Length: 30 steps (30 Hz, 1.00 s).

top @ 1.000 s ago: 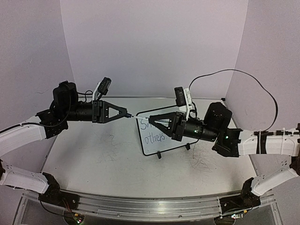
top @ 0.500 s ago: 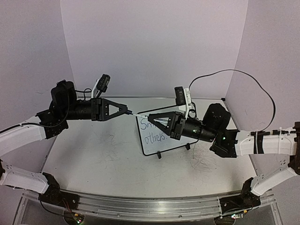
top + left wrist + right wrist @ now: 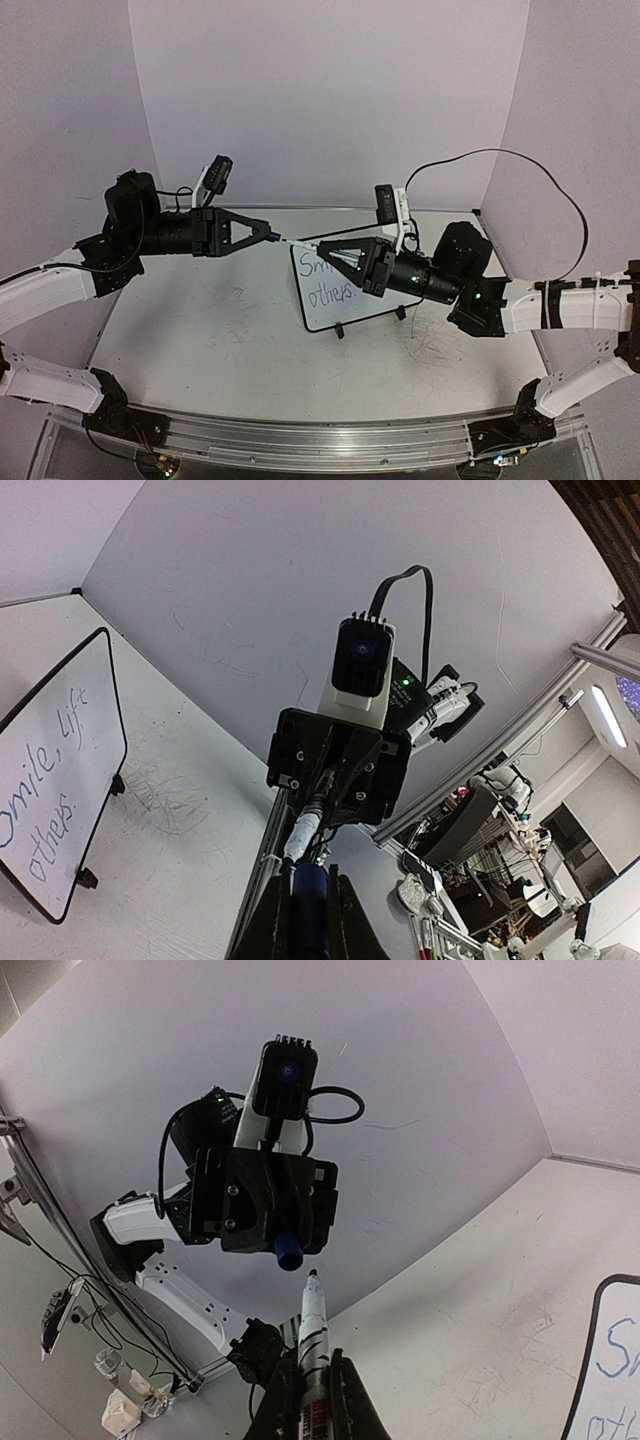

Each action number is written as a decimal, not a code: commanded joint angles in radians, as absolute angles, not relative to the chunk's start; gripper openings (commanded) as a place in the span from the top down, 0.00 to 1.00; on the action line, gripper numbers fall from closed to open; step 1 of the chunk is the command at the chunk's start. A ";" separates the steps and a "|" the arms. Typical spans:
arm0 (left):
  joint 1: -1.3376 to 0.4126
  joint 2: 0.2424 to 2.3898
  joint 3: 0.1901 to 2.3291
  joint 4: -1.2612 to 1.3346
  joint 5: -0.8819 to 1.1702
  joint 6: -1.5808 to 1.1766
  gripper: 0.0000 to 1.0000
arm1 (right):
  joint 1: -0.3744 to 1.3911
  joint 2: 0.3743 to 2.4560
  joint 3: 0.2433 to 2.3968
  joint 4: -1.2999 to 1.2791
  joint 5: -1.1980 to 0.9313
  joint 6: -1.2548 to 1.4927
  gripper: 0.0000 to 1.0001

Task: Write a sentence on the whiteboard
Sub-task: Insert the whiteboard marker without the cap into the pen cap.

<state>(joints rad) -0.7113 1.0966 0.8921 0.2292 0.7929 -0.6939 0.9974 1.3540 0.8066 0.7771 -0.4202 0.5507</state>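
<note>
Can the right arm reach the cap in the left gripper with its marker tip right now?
Likely yes: the marker points almost straight at the cap, with only open air between them.

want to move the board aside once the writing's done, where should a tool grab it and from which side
Pinch the board by the left edge of its thin black frame, coming from the left. It stands tilted on two feet, so that edge rises off the table, and the right arm covers its right part.

Scuffed white tbl [image 3: 220, 330], lavender walls [image 3: 320, 90], black cable [image 3: 495, 150] rt.
</note>
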 commanded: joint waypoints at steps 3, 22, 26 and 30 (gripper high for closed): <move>-0.718 1.075 0.900 0.281 0.805 -0.703 1.00 | 0.997 1.348 0.827 0.843 -0.430 0.550 1.00; -0.719 1.068 0.889 0.285 0.791 -0.708 1.00 | 0.997 1.374 0.813 0.894 -0.444 0.578 1.00; -0.719 1.063 0.886 0.287 0.787 -0.710 1.00 | 0.996 1.368 0.805 0.892 -0.437 0.578 1.00; -0.719 1.066 0.888 0.288 0.788 -0.709 1.00 | 0.996 1.375 0.810 0.892 -0.448 0.579 1.00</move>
